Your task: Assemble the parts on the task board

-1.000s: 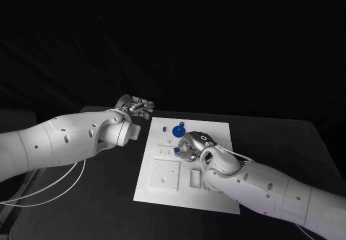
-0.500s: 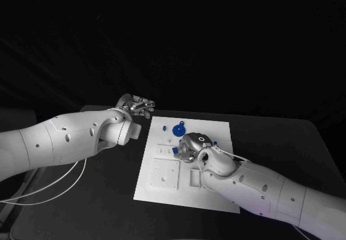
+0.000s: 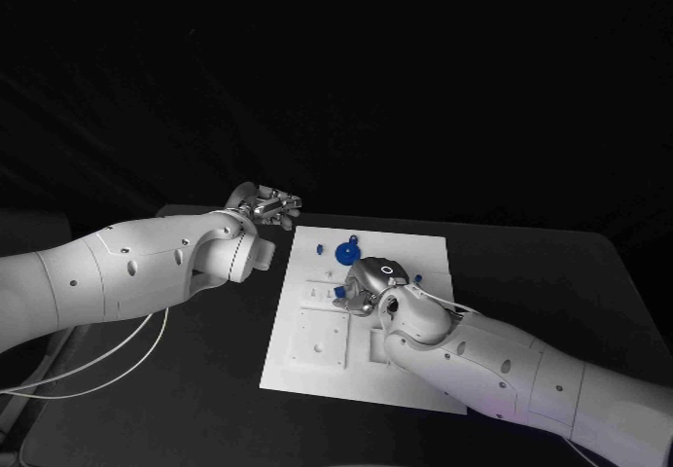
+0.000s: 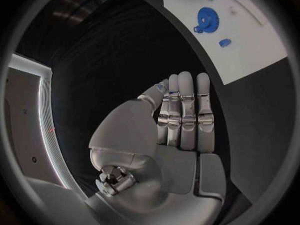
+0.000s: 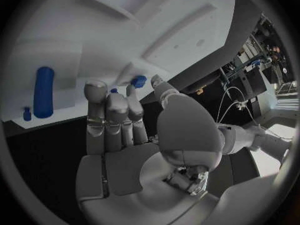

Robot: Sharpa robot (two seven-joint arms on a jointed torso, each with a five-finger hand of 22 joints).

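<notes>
One second has brought the right hand (image 3: pixel 368 285) slightly lower and leftward in the head frame, over the middle of the task board (image 3: pixel 421 248). Its fingers (image 5: pixel 111 116) lie together, nearly straight, tips close to a small blue part (image 5: pixel 139 81); contact cannot be told. This could be lining up a pick or push, or already carrying the part. Farther up the board lies the blue gear (image 3: pixel 346 255). Beyond, upper left, the left hand (image 3: pixel 266 210) has stayed off the board over the dark worktop (image 3: pixel 561 263), fingers (image 4: pixel 184 110) straight, empty.
</notes>
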